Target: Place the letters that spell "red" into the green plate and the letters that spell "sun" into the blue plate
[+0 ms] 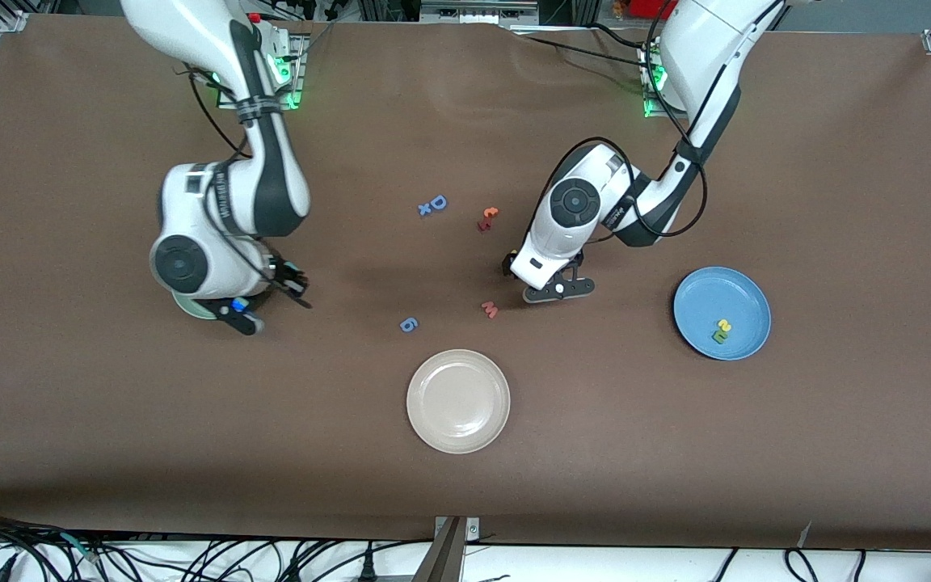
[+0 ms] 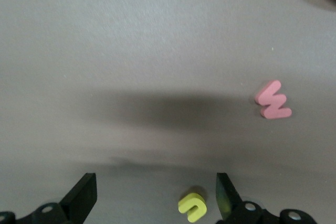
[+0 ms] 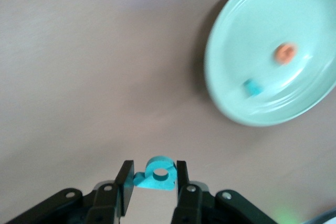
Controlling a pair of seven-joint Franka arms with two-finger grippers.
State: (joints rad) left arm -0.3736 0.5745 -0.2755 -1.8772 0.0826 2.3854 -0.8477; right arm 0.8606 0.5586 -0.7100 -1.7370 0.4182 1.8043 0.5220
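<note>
Surface: brown table (image 1: 676, 453), cream-beige plate (image 1: 458, 401) nearest the camera.
Sun: blue plate (image 1: 722, 313) holds two letters; yellow foam "u" (image 2: 191, 206) lies under left gripper (image 2: 152, 200), jaws wide, empty.
Red: right gripper (image 3: 151, 182) pinches teal foam "d" (image 3: 156, 173); pale green plate (image 3: 273, 51), at its 1 o'clock, holds two.
Advice: release over centre.
Clutter: pink "m" (image 2: 273, 100) nearby.
</note>
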